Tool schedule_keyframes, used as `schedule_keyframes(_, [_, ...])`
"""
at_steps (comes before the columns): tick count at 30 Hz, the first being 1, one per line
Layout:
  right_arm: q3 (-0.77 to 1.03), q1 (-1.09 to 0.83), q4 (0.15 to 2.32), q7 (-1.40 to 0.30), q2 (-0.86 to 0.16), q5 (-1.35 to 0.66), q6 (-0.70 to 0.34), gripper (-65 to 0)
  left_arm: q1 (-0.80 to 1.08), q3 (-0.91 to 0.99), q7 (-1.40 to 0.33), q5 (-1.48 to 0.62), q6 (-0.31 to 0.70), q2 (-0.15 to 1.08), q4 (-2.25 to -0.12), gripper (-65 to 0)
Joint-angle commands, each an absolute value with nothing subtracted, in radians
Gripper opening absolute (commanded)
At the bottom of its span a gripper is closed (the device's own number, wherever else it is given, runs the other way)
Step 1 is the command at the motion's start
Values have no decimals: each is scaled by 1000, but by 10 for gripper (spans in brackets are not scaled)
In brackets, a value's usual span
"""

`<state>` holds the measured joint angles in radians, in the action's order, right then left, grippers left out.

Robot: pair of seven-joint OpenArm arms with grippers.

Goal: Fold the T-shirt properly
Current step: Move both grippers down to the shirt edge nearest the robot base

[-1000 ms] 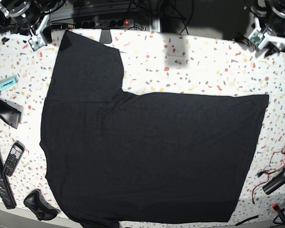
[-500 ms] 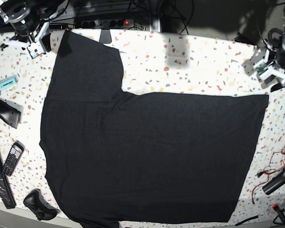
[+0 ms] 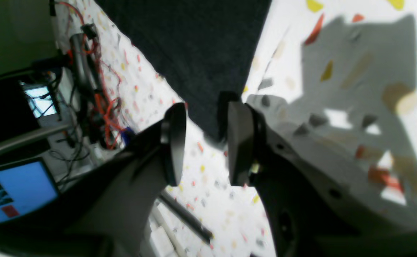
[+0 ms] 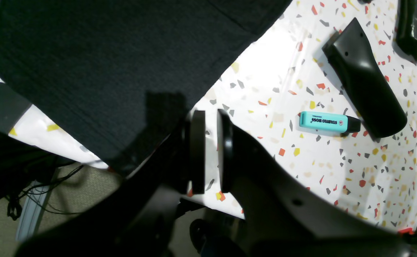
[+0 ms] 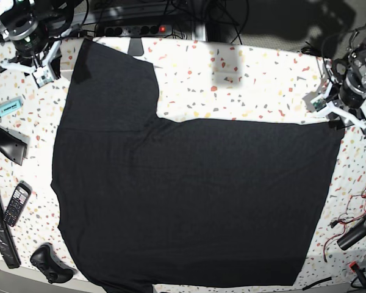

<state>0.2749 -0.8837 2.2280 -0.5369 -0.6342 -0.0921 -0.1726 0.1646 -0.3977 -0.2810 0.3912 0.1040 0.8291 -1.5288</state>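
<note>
While the large plain black soft cloth T-shirt (image 5: 189, 189) is lying flat and spread across the white speckled terrazzo-patterned table (image 5: 256, 79), with one sleeve reaching to the far left, both arms are positioning at its far corners. On the right of the base view the left gripper (image 3: 203, 142) is hovering over the shirt's far right corner, its jaws standing apart with the cloth's point showing between them, not yet pinched. On the far left the right gripper (image 4: 210, 151) is hanging just beside the sleeve's edge, its jaws nearly together with only a thin gap and nothing between them.

To do this grasp well, the left gripper should probably be lowering until one finger is sliding under the hem, so that it is catching the corner itself and not only the top layer. The right gripper, I judge, needs to be opening wider before moving onto the sleeve. Lifting both corners evenly would help in keeping the fold line straight. A turquoise highlighter pen (image 4: 328, 123) and a black moulded plastic cover (image 4: 363, 78) are lying near the sleeve, well clear of the cloth.
</note>
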Motion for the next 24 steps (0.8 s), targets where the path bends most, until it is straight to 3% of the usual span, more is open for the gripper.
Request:
schedule_keyframes(1, [283, -886, 2246, -534, -642, -81, -167, -590, 146, -396, -267, 406, 86, 833, -1526, -458])
schedule_keyframes(14, [283, -886, 2246, -566, -643, -81, -167, -590, 44, -397, -208, 437, 85, 779, -1322, -458])
schedule_keyframes(24, [283, -878, 2246, -566, -643, -81, -167, -590, 6, -397, -175, 380, 99, 757, -1302, -458])
